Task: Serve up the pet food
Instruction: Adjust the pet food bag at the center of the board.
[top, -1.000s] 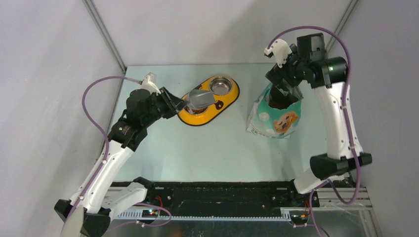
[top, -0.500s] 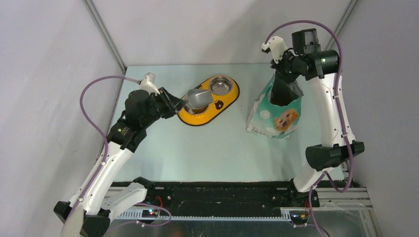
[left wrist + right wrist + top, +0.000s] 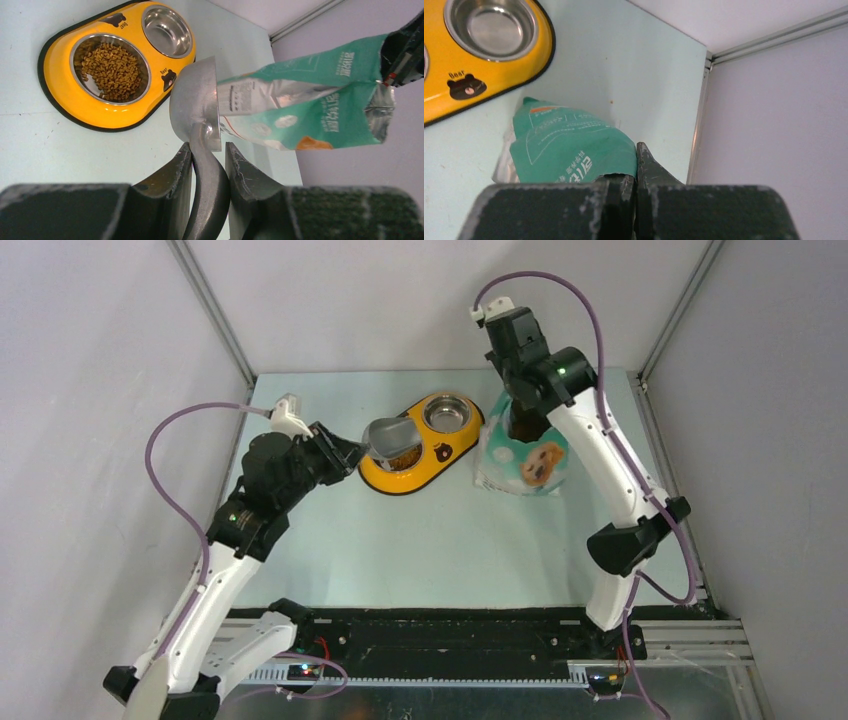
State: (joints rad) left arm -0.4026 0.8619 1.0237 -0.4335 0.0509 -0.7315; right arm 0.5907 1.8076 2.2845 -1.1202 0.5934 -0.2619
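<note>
Brown pet food (image 3: 112,70) fills the nearer steel bowl of the yellow twin-bowl feeder (image 3: 455,445); a little of the pet food (image 3: 405,454) shows from above. My left gripper (image 3: 209,150) is shut on the handle of the grey metal scoop (image 3: 196,102), whose cup hangs beside that bowl and looks empty. The scoop (image 3: 386,435) covers part of the bowl in the top view. My right gripper (image 3: 636,165) is shut on the top rim of the teal-and-white bag (image 3: 569,150). The bag (image 3: 525,458) stands upright just right of the feeder.
The feeder's far bowl (image 3: 489,25) is bare steel. Grey walls close in the table on the left, back and right, with a metal rail (image 3: 701,115) along the right edge. The black base rail (image 3: 440,640) lies along the near edge.
My right gripper has shut on the bag's rim and swung left with the bag toward the feeder. The left gripper and scoop have shifted slightly left, uncovering kibble in the bowl.
</note>
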